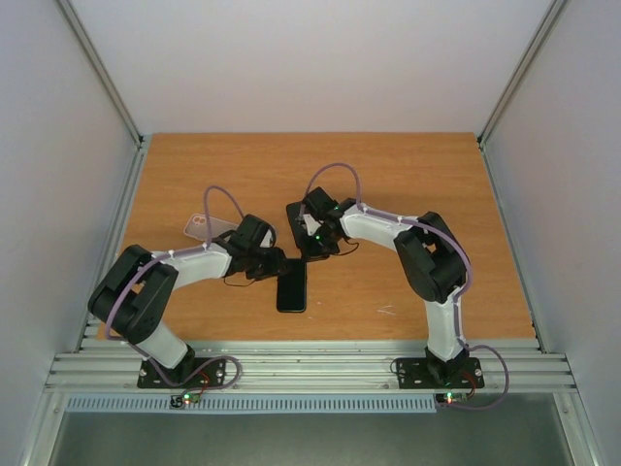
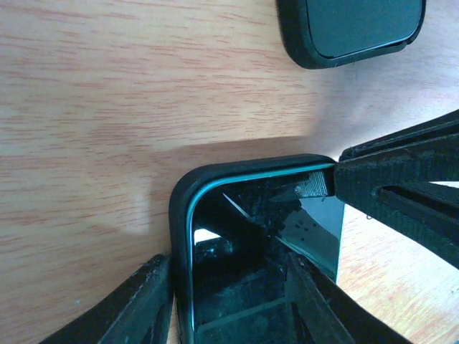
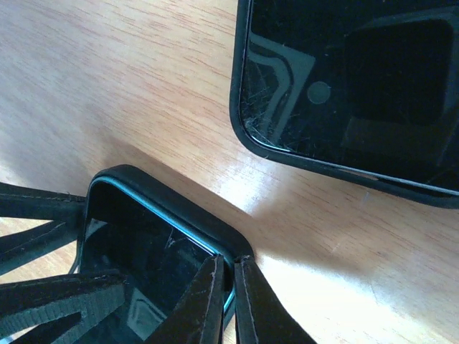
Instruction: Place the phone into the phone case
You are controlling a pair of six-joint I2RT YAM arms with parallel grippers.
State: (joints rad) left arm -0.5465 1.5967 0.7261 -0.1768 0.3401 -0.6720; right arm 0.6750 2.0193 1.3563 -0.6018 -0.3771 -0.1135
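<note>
The phone (image 1: 291,291) lies screen up near the table's front, its dark glass (image 2: 237,236) edged in teal. A black phone case (image 2: 179,208) wraps its top left corner and left side. My left gripper (image 2: 228,265) is open across that end. One finger touches the case's outer side and the other stands over the screen. My right gripper (image 3: 229,259) is shut on the phone case (image 3: 172,197) at its corner rim, with one finger on the screen side and one outside. In the top view the left gripper (image 1: 272,267) and right gripper (image 1: 312,248) meet over the phone's far end.
A second dark phone (image 3: 358,79) in a black case lies just beyond, also seen in the left wrist view (image 2: 351,25). A clear case (image 1: 206,228) lies behind the left arm. Metal rails (image 1: 291,364) line the table's front edge.
</note>
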